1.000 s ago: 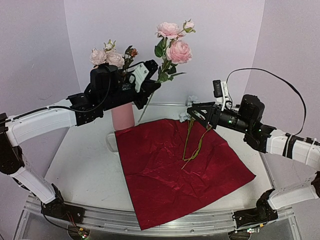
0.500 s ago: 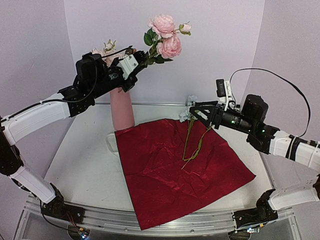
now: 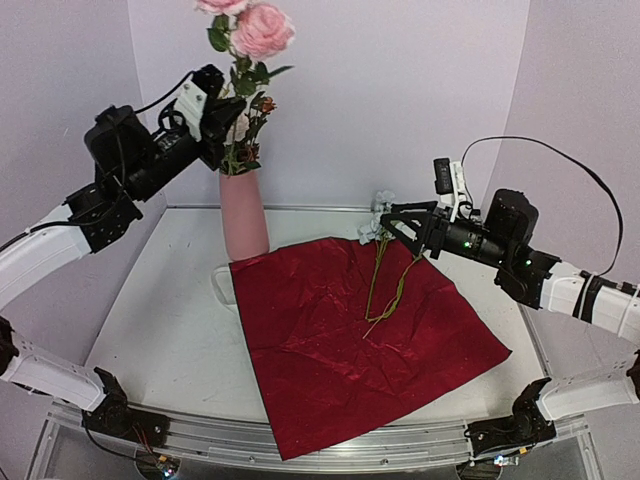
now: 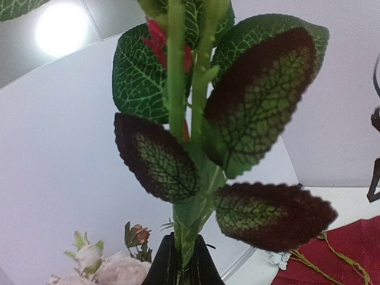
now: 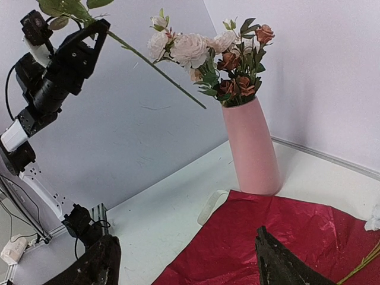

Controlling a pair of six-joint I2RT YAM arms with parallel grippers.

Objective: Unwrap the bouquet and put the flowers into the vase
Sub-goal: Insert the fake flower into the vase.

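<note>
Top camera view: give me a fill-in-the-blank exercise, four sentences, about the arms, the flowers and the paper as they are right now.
1. The left arm's jaws are ____ on a rose stem held high near the vase.
2. The right arm's jaws stand ____, holding nothing.
3. The flat paper on the table is dark ____.
4. Loose green stems lie on the ____.

Missing words: shut; open; red; paper.

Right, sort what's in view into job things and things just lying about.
Job: vase, flowers in it, rose held by left gripper, loose flowers across the paper.
Lying about: red wrapping paper, pale ribbon beside the vase.
</note>
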